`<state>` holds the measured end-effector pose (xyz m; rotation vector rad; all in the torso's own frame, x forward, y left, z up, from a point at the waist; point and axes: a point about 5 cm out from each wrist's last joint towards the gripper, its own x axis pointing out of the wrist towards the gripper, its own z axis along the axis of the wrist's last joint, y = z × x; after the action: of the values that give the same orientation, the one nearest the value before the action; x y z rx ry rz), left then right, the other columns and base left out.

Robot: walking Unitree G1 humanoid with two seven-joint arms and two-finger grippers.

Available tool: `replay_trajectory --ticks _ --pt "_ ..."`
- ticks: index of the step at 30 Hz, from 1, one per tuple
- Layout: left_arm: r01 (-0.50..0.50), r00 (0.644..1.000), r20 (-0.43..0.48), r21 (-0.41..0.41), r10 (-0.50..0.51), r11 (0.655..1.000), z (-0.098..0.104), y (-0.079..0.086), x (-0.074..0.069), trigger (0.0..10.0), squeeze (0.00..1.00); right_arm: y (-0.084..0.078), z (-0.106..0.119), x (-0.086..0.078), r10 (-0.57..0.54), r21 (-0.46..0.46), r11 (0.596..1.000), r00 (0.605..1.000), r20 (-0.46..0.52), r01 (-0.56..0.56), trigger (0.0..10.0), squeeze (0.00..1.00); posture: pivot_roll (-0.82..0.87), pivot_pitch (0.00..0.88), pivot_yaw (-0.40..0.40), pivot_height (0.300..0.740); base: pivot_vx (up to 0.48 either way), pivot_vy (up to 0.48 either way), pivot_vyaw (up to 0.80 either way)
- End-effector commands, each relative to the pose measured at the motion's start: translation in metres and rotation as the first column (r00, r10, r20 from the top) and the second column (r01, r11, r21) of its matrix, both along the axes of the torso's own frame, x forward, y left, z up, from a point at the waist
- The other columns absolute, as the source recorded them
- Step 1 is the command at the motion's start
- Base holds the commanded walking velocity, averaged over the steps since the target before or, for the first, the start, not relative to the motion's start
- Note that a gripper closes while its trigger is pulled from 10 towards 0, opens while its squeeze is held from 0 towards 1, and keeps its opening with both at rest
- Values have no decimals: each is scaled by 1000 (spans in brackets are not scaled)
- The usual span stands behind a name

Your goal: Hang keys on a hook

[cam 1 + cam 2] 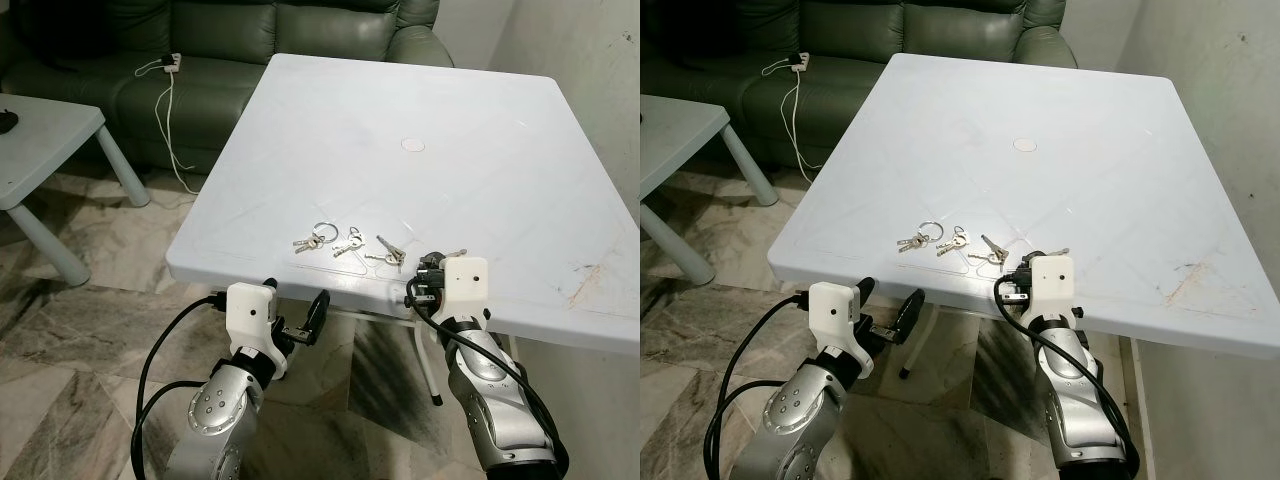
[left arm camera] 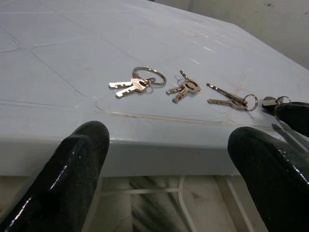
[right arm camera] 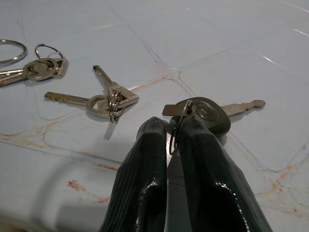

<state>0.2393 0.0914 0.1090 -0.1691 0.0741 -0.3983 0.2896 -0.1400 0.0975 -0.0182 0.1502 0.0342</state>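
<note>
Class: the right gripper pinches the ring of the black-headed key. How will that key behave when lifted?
The right gripper holds only the thin ring, so the key will probably dangle and swing. It looks light. The smooth wire could slip between the fingers.

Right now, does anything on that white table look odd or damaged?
Mostly tidy. Four key sets lie scattered near the front edge of the white table, and there are rusty-looking stains on its right side. The right gripper pinches one set's ring.
</note>
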Motion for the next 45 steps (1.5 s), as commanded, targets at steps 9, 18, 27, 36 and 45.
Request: replay_trajectory --ticks 9,18,27,36,45 --pt "-3 1000 -1 -10 3 1000 3 -2 1 10000 0 0 1 2 -34 -27 999 999 -20 34 10000 0 8 118 -67 740 0 0 0" --pt "-8 1000 -3 -12 8 1000 3 -2 1 10000 0 -1 1 3 -76 -67 995 997 -20 75 1333 0 10 120 -68 740 0 0 0" --pt "-13 1000 0 -10 13 1000 4 -2 2 10000 0 -1 1 4 -92 -95 991 996 -16 90 0 0 9 119 -68 740 0 0 0" --pt "-48 999 4 -30 48 998 6 2 9 10000 0 2 17 5 -16 13 1000 995 103 14 0 0 8 106 -67 740 0 0 0" --pt "-181 981 65 -59 184 982 21 23 34 10000 0 1 55 8 169 -70 986 907 387 -154 10000 0 7 61 -66 740 0 0 0"
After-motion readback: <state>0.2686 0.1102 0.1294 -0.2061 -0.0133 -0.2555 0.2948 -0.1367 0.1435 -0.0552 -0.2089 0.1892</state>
